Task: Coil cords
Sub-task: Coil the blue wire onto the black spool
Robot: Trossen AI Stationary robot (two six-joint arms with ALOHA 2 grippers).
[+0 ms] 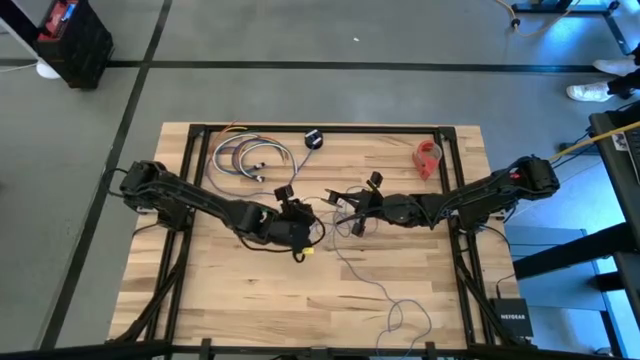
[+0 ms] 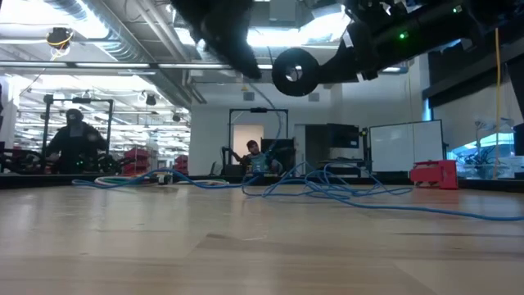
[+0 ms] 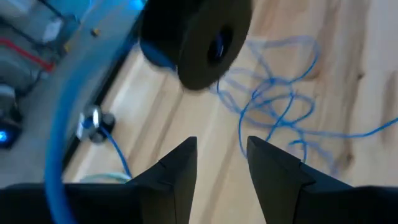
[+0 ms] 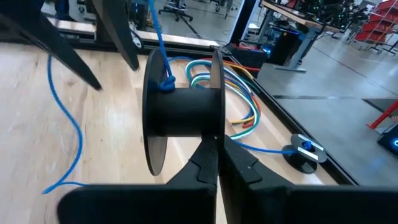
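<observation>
A black spool (image 4: 180, 115) with two flat flanges is up above the table's middle; it also shows in the low view (image 2: 295, 72). The thin blue-grey cord (image 4: 165, 81) is knotted on its hub and trails in loose loops over the table (image 1: 365, 270) toward the near edge. My right gripper (image 4: 217, 165) is shut on the spool. My left gripper (image 3: 221, 155) is open, close to the spool's left and pointing at it (image 3: 196, 37), with nothing between its fingers. A small round puck (image 1: 314, 139) with a cord lies at the far edge. My right gripper pinches the rim of the spool's one flange (image 4: 214, 140) between its two fingers, coming about level from the table's right. The spool is lifted clear of the table with its axle lying level. The cord hangs slack from the hub.
A bundle of thicker multicoloured cables (image 1: 245, 157) lies at the far left. A small red object (image 1: 428, 158) stands at the far right. The cord's loops (image 2: 327, 184) cover the middle and near right of the table. People show in the room beyond the table.
</observation>
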